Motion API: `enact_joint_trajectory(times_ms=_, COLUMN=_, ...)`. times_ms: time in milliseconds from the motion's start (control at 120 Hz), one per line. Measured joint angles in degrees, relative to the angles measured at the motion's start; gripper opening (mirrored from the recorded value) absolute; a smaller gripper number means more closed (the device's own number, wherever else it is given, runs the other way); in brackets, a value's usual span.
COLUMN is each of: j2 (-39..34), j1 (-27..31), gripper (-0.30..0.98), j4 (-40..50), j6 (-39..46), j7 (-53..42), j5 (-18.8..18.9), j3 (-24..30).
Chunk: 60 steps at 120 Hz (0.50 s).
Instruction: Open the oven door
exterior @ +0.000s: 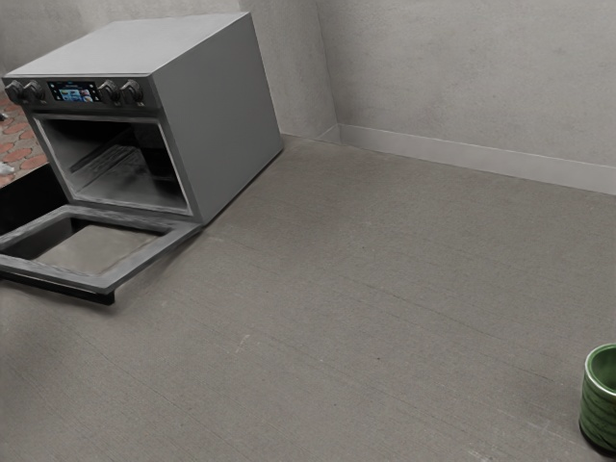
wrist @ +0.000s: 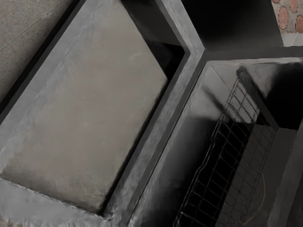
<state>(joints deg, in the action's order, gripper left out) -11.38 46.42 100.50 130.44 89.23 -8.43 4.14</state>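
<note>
The grey oven (exterior: 217, 120) stands at the exterior view's upper left, its front facing the lower left. Its door (exterior: 144, 262) is folded down and lies about level in front of the cavity, open wide. From my hand, the wrist view looks onto the inner side of that lowered door (wrist: 85, 104), with its framed pane. Beside the door is the oven cavity (wrist: 165, 165), where a dark wire rack (wrist: 222, 151) can be seen.
A green ribbed cup (exterior: 599, 399) stands at the exterior view's lower right edge. A pale wall with a baseboard (exterior: 462, 159) runs behind the table surface (exterior: 346, 308). Reddish paving (exterior: 17, 140) lies beyond the oven's far side.
</note>
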Motion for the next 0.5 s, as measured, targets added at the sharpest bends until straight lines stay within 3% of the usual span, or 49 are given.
enact_joint_trajectory(times_ms=75, j2=-0.4, j1=-12.3, gripper=0.68, j4=-7.5, j6=-16.6, j7=7.1, j5=0.2, j3=-0.1)
enact_joint_trajectory(times_ms=133, j2=-0.5, j1=-22.5, gripper=0.69, j4=-8.9, j6=-26.1, j7=12.1, j5=0.2, j3=0.1)
enact_joint_trajectory(times_ms=175, j2=-0.4, j1=-26.6, gripper=0.69, j4=-8.6, j6=-31.2, j7=15.5, j5=0.3, j3=0.2)
enact_joint_trajectory(times_ms=300, j2=0.2, j1=-30.6, gripper=0.69, j4=-7.1, j6=-41.2, j7=24.2, j5=1.4, j3=2.5)
enact_joint_trajectory(times_ms=500, j2=1.2, j1=-31.8, gripper=0.69, j4=-5.5, j6=-47.3, j7=35.0, j5=4.1, j3=4.7)
